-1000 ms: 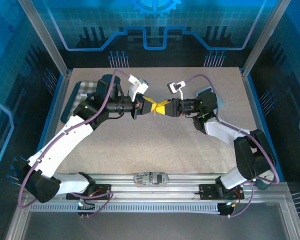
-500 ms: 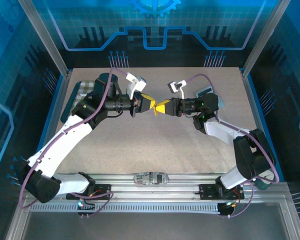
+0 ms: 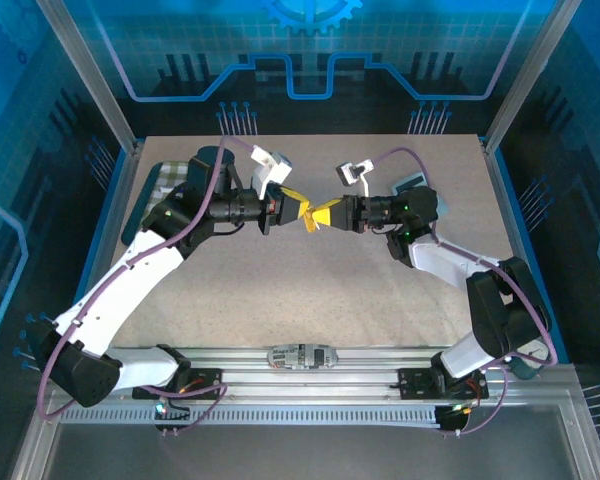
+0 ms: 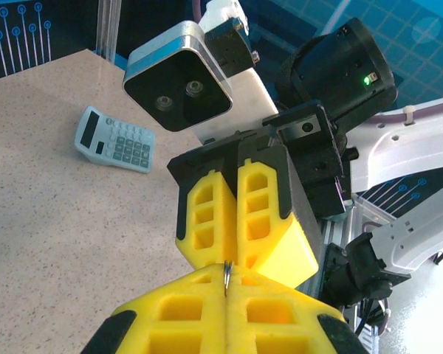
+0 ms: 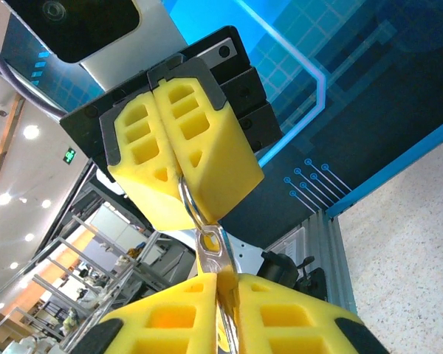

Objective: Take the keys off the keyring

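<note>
Findings at this moment. I am holding both hands tip to tip in the air, well to the left of the calculator [image 3: 412, 184] and raised clear of the desk [image 3: 310, 300] it lies on.

My left hand [image 3: 300, 212] is pressing its fingers fully together on the keyring [image 5: 189, 206]. The wire loop is emerging from between the tips. From my left wrist I am seeing it as one thin edge in the seam.

My right hand [image 3: 327, 214] is closed to a narrow gap, gripping the key [image 5: 210, 249]. Its holed head is standing out toward the left hand, and the rest is hidden between my fingers. The loop is passing through that hole, so the key is not yet off.

Assessment: I am judging this to be the separating step, with both parts secured and the link under slight tension. The next move is calling for a small, controlled turn of the key along the wire toward its split, not a straight pull. I cannot tell where the split lies.
</note>
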Motion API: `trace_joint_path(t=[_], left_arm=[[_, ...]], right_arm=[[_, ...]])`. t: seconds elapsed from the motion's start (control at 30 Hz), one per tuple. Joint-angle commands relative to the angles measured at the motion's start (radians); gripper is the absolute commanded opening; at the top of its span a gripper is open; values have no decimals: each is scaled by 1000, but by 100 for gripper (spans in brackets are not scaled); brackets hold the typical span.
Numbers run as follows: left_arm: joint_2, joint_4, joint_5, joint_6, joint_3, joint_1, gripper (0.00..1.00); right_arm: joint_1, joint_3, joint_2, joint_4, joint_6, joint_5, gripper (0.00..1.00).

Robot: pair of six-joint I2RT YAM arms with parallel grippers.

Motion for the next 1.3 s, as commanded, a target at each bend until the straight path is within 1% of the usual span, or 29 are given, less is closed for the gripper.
trace_joint_path(t=[0.0, 0.07, 0.13, 0.27, 0.43, 0.6, 0.73, 0.83, 0.93, 1.03, 1.13, 1.27], left_arm=[[-5, -50, -32, 41, -3, 5, 0], [-5, -52, -34, 45, -4, 5, 0], [-5, -54, -39, 48, -4, 5, 0], [-5, -54, -48, 56, -4, 5, 0], [-5, -59, -50, 62, -6, 5, 0], [-8, -70, -52, 68, -7, 6, 0], [-8, -73, -56, 72, -8, 5, 0], [-5, -72, -58, 74, -8, 6, 0], [-5, -77, -62, 81, -6, 5, 0], [-7, -79, -61, 81, -5, 5, 0], [-8, -86, -61, 85, -6, 5, 0], [-10, -89, -59, 84, -9, 5, 0]], right_arm=[[-9, 4, -21, -37, -54, -20, 19], [-8, 4, -37, -85, -86, -24, 22], [-8, 2, -50, -125, -111, -27, 22], [-8, -5, -58, -139, -112, -37, 19], [-10, -10, -59, -148, -118, -37, 20], [-11, -2, -72, -259, -188, -32, 16], [-12, 2, -95, -336, -243, -32, 20], [-11, 8, -107, -394, -281, -38, 21], [-12, 11, -121, -463, -327, -41, 18], [-16, 10, -130, -507, -355, -37, 18], [-20, 11, -133, -510, -354, -35, 18], [-19, 12, -128, -497, -341, -41, 13]])
